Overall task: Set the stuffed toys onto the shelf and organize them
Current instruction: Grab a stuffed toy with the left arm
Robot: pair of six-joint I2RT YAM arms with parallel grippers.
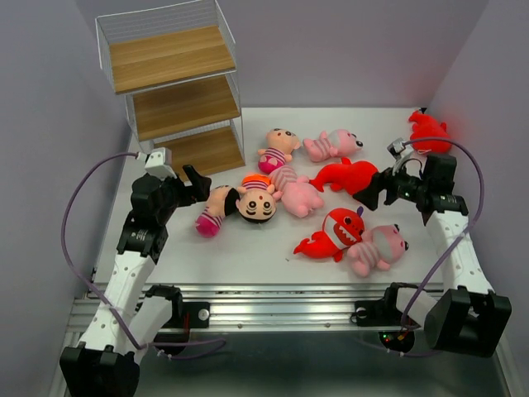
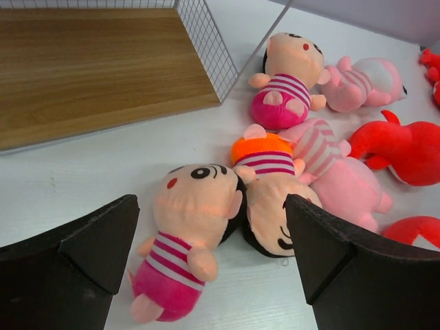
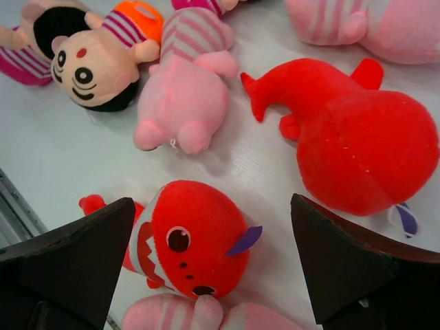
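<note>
The shelf point(image 1: 173, 83) stands at the back left, and its three wooden boards hold nothing. Several stuffed toys lie scattered on the white table: striped dolls point(image 1: 213, 211) point(image 1: 258, 198) point(image 1: 278, 147), red sharks point(image 1: 345, 175) point(image 1: 337, 233) point(image 1: 428, 132) and pink animals point(image 1: 296, 192) point(image 1: 331, 145) point(image 1: 376, 248). My left gripper point(image 1: 194, 184) hovers open just left of the nearest doll point(image 2: 189, 234), which shows between its fingers; nothing is held. My right gripper point(image 1: 372, 192) hangs open above the toothed shark point(image 3: 196, 244), beside a second shark point(image 3: 357, 144).
The shelf's lowest board point(image 2: 96, 69) and its wire side lie close ahead of the left gripper. Purple-grey walls close in the table on the left, back and right. A metal rail point(image 1: 281, 302) runs along the near edge. Cables loop from both arms.
</note>
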